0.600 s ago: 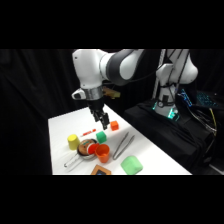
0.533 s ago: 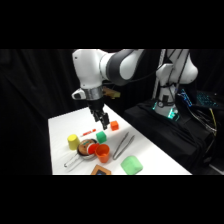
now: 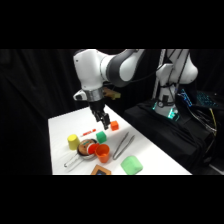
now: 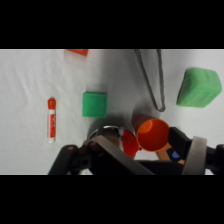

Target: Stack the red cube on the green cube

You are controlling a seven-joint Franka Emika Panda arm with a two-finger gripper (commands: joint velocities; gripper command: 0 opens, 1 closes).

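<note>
Side view: pincer (image 3: 104, 121) open, above upright green cube (image 3: 102, 137); red cube (image 3: 114, 126) just beside.

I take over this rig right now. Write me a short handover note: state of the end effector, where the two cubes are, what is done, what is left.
End effector: hangs above the table, close to both cubes, holding nothing that can be seen. It is open.

Red cube: on the table, toward the far side, just beside the end effector. In the wrist view only its corner shows at the top edge.

Green cube: on the table, nearer the camera than the red cube, apart from it, close to the red marker.

Done: nothing yet; the cubes lie separate.

Left: grasp the red cube, lift it, set it on the green cube, release.
</note>
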